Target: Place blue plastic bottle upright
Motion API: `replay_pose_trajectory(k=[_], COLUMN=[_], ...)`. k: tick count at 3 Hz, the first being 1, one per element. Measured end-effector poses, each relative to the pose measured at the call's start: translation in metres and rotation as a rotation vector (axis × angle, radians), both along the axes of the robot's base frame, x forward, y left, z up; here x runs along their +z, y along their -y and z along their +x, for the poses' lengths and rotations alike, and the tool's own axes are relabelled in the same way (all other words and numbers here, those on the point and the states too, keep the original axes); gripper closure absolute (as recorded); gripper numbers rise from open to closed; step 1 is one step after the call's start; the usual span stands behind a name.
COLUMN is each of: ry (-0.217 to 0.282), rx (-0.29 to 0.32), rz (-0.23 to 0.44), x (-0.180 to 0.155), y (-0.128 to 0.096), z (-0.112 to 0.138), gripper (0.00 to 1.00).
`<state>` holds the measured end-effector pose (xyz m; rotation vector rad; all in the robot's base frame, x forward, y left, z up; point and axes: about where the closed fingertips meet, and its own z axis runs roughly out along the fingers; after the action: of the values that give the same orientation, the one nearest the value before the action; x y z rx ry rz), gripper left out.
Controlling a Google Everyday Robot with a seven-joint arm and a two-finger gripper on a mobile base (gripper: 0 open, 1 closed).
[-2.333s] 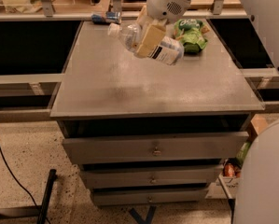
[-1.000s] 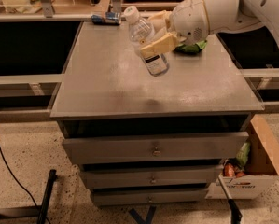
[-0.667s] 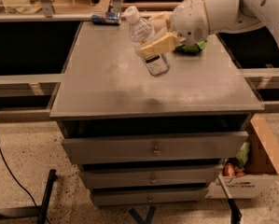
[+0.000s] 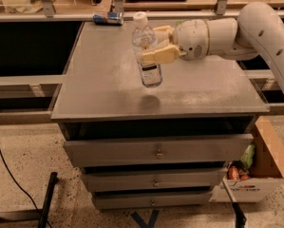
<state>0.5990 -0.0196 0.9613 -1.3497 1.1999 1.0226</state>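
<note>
— Is there anything you can read from there?

— Nothing word for word. My gripper (image 4: 151, 44) is over the middle of the table (image 4: 99, 89), closed around the blue plastic bottle (image 4: 144, 37). Its label (image 4: 151, 71) faces us: white and pale blue, with a block of dark print below my fingers, but no letter of it comes out.

— Any brand or number elsewhere?

— The cardboard box (image 4: 269, 160) on the floor, near right, has a white strip (image 4: 248, 190) with a line of dark marks, which I cannot make out. The small blue-and-silver object (image 4: 108, 18) at the table's far left edge shows no legible writing either.
</note>
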Motion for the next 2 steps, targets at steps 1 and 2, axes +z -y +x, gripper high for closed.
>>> replay_pose_trajectory(k=[1, 2], ry=[-0.034, -0.044], rx=[-0.002, -0.001], rz=[0.099, 0.126], x=[-0.0037, -0.0092], y=[0.0024, 0.004], z=[-0.0021, -0.0046], gripper=[1.0, 0.83])
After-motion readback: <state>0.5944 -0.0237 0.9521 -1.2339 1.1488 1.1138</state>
